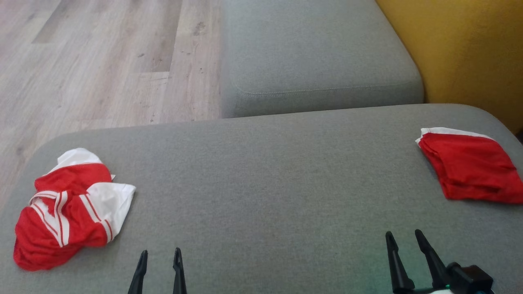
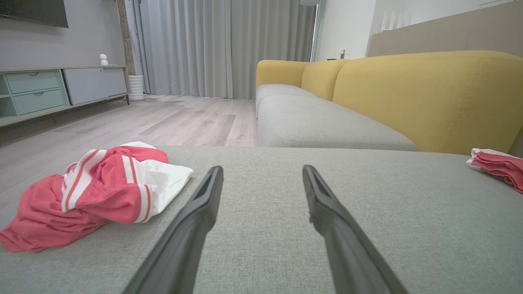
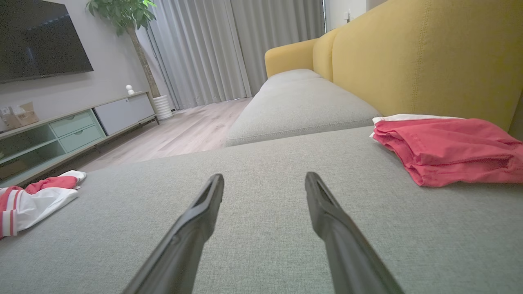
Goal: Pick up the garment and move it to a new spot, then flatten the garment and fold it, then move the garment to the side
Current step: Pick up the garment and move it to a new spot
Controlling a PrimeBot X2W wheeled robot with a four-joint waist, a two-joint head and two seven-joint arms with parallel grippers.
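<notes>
On a grey sofa seat (image 1: 261,171), the crumpled garment (image 1: 69,208) lies at ten o'clock from the left gripper (image 1: 160,251), spread empty like the right gripper (image 1: 403,232).

The left gripper (image 1: 160,252) and right gripper (image 1: 403,233) are showing slim, tapering black fingers (image 1: 395,261); the right one is carrying a blocky black housing (image 1: 472,278) at its base.

both pincers (image 1: 160,255) (image 1: 403,237) wide apart, empty
</notes>
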